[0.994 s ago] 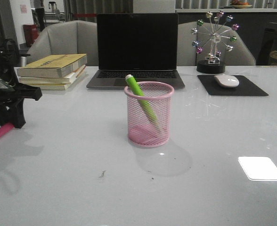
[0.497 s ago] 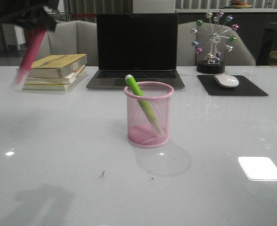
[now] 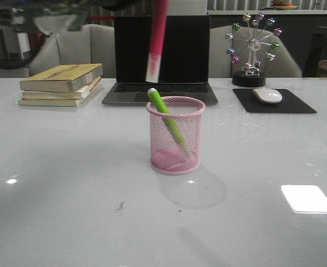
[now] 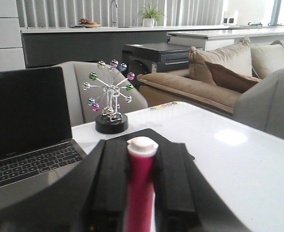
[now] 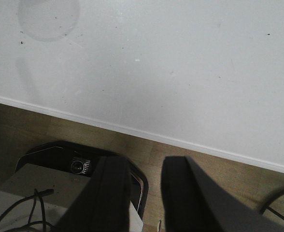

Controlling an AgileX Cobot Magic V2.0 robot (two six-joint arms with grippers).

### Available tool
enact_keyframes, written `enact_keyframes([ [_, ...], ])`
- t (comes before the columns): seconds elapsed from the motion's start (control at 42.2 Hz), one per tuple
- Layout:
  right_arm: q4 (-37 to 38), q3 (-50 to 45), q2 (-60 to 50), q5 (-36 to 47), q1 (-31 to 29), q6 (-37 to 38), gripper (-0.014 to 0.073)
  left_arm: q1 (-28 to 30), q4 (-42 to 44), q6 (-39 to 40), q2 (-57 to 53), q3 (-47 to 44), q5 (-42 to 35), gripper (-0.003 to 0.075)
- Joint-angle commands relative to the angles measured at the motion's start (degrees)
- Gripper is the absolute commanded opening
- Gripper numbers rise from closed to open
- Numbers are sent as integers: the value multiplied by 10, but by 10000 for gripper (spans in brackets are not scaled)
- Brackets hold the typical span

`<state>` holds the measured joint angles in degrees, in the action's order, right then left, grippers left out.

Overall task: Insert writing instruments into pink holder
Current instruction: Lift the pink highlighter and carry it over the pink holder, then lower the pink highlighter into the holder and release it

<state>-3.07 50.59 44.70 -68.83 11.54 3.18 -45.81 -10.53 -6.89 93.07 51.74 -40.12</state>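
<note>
We see the pink pen (image 3: 157, 39) hanging nearly upright above the pink holder (image 3: 176, 135), pale tip down, sitting a bit left of the cup's centre and clear of the rim. The left pincer (image 4: 141, 181) is clamped on the pink pen (image 4: 140, 183), fingers pressed on both sides in the left wrist view; in the front view the pincer itself is out of frame at the top. The green pen (image 3: 168, 118) is already in the holder, leaning with its whitish tip poking out over the rim on the left side. The holder stands on the desk (image 3: 69, 183) in front of the laptop (image 3: 161, 55).

The right pincer (image 5: 144, 188) is empty with fingers apart, parked past the desk edge (image 5: 132, 131) over the floor.

Risks as we judge them: the pink pen's tip lines up close to the green pen's protruding end, so a straight drop could hit it and deflect outside. Tip could also catch the rolled rim and tip the light mesh cup. Releasing from high up may bounce the pen out. The frame is motion-blurred, so exact alignment is hard to tell.
</note>
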Motion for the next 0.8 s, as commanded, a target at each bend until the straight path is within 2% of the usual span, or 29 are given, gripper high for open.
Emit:
enact_keyframes([
  [0.0,4,15,-3,20,-3,-1,309,-9,-3,6,29,53,-65,91],
  [0.379,4,15,-3,20,-3,-1,309,-4,-3,6,141,119,-70,99],
  [0.45,4,15,-3,20,-3,-1,309,-4,-3,6,143,120,-70,144],
  [0.592,4,15,-3,20,-3,-1,309,-4,-3,6,143,120,-70,316],
  [0.663,4,15,-3,20,-3,-1,309,-4,-3,6,141,121,-61,356],
  [0.781,4,15,-3,20,-3,-1,309,-2,-3,-7,118,122,-25,360],
])
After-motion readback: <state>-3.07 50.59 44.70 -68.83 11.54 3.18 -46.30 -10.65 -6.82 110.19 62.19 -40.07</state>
